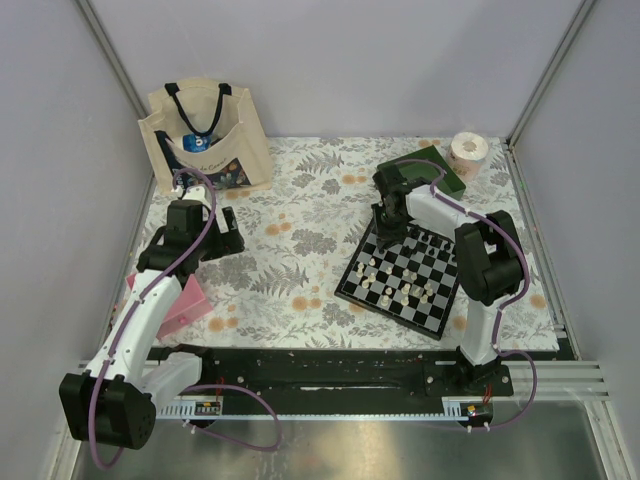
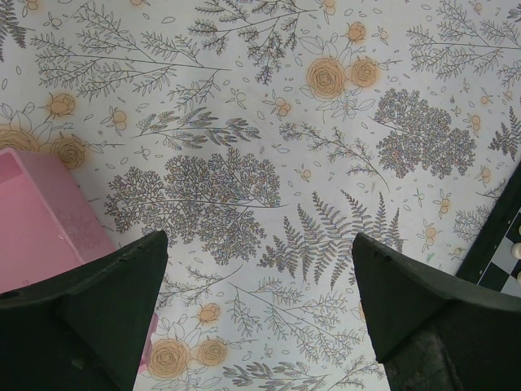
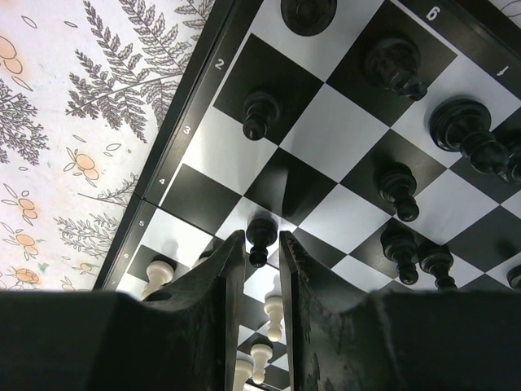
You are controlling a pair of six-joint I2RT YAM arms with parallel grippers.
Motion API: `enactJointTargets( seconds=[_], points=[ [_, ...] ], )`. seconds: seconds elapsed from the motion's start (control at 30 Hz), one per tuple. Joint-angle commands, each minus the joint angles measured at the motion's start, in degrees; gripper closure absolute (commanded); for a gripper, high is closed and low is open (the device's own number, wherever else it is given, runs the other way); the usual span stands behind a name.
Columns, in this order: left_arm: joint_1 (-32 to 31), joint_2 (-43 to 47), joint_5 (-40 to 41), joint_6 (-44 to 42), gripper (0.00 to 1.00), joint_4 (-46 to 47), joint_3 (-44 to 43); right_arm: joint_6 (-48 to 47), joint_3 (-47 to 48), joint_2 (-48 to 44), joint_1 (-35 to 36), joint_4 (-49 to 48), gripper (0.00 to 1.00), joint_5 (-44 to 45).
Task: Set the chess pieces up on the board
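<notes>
A tiny black chess pawn (image 3: pixel 260 230) sat near one edge of the black-and-white checkered board (image 3: pixel 342 122), among other pieces. It was probably light, hard, smooth and easy to tip, so best pinched just under its head. The right gripper (image 3: pixel 262 248) reached steeply down over the board, fingers nearly together and about to pinch the pawn. The left gripper (image 2: pixel 256 318) hung wide apart, empty, above the floral tablecloth (image 2: pixel 244 122).

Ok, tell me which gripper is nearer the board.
Right. The right gripper is over the board, about to shut on a black pawn; the left gripper hovers over tablecloth to its left.
</notes>
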State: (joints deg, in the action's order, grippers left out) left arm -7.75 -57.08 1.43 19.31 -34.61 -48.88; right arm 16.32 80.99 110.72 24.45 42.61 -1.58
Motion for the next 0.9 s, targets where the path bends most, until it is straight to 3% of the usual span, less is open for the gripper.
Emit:
enactJointTargets(
  seconds=[0.0, 0.27, 0.4, 0.63, 0.87],
  points=[
    [0.2, 1.0, -1.1, -0.2, 0.01, 1.4, -2.1, -0.3, 0.9, -0.1, 0.7, 1.2, 0.68, -0.6],
    [0.2, 1.0, -1.0, -0.2, 0.01, 1.4, -2.1, -0.9, 1.6, 0.1, 0.8, 0.7, 0.72, -0.7],
    [0.2, 1.2, -0.9, -0.3, 0.01, 1.4, -2.1, -1.1, 3.1, 0.5, 0.7, 1.7, 0.86, -0.5],
    [0.3, 0.9, -1.1, -0.3, 0.01, 1.4, -2.2, -1.6, 6.8, -0.4, 0.5, 2.0, 0.87, 6.2],
    [0.3, 1.2, -0.4, -0.3, 0.01, 1.4, -2.1, -1.6, 11.6, 3.8, -0.4, 3.6, 0.89, 7.2]
  ],
)
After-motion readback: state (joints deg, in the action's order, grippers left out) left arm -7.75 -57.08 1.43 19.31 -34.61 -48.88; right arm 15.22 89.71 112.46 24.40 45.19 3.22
